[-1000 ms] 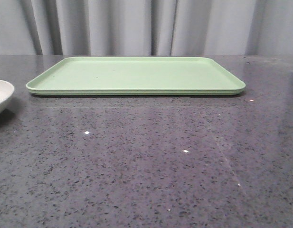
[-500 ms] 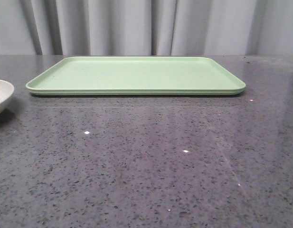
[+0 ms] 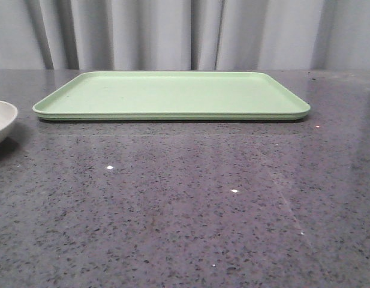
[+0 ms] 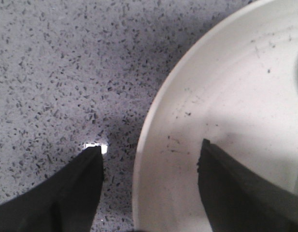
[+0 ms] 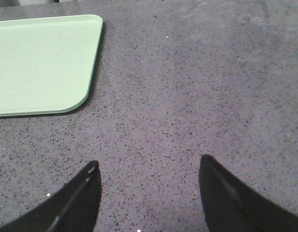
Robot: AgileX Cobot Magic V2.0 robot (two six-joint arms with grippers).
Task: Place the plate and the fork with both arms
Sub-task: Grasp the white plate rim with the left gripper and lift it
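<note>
Filling the room, a speckled grey countertop (image 3: 185,204) meets pale curtains (image 3: 185,33).

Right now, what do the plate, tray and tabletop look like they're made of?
Plate: likely melamine or plastic, matte off-white with fine dark specks.
Tray: probably plastic, uniform light green, low sheen.
Tabletop: polished speckled grey stone or quartz look, mirrors the tray and lights.

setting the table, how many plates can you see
1. The plate sits at the table's far left edge in the front view, left of the tray. The open left gripper straddles its rim. Others may lie out of view.
</note>
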